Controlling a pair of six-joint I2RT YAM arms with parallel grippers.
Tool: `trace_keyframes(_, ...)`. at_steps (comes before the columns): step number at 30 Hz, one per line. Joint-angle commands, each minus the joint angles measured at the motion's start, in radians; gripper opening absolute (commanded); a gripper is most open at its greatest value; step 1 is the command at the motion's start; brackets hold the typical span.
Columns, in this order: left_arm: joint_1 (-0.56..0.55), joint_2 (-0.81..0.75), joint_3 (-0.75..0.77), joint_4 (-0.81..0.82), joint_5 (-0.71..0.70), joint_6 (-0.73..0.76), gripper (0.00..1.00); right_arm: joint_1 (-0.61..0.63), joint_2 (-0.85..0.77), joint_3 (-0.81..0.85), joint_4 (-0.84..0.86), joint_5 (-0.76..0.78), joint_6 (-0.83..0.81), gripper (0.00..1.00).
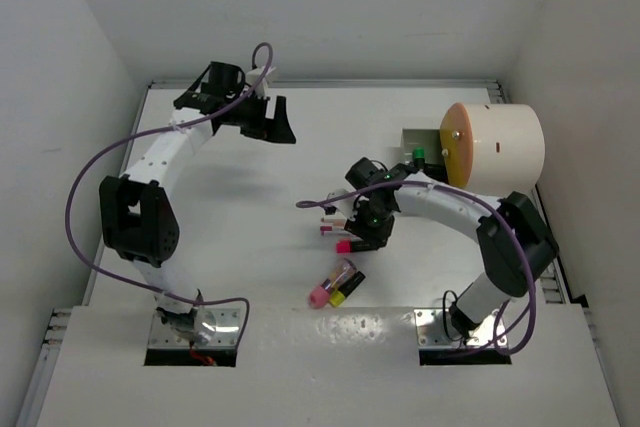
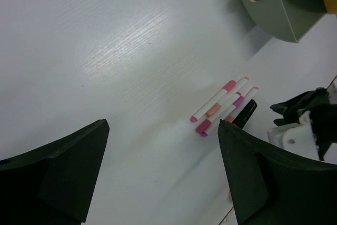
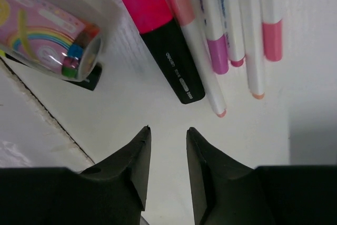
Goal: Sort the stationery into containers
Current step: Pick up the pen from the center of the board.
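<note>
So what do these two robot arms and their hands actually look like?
Both arms are alike: the left arm and right arm have smooth white tube sections joined by chunky black joints. A thin purple cable loops loosely along each. The left hand and right hand are matte black, each with two wedge-shaped fingers tapering to tips.

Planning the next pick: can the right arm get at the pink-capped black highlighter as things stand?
Probably yes. The right tool sits just short of the highlighter, with bare table between and nothing on top. A white pen lies close along one side and may crowd a finger.
</note>
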Motion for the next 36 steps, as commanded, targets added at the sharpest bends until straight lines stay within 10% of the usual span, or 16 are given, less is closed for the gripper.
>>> trace_keyframes(1,0.001,0.001,0.058,0.027,0.042,-0.016,0.91,-0.002,0.014,-0.049,0.026,0.02,0.011,0.34)
trace_keyframes(36,0.019,0.048,0.061,0.044,0.076,-0.031,0.9,0.01,0.214,0.035,0.146,0.056,-0.045,0.56)
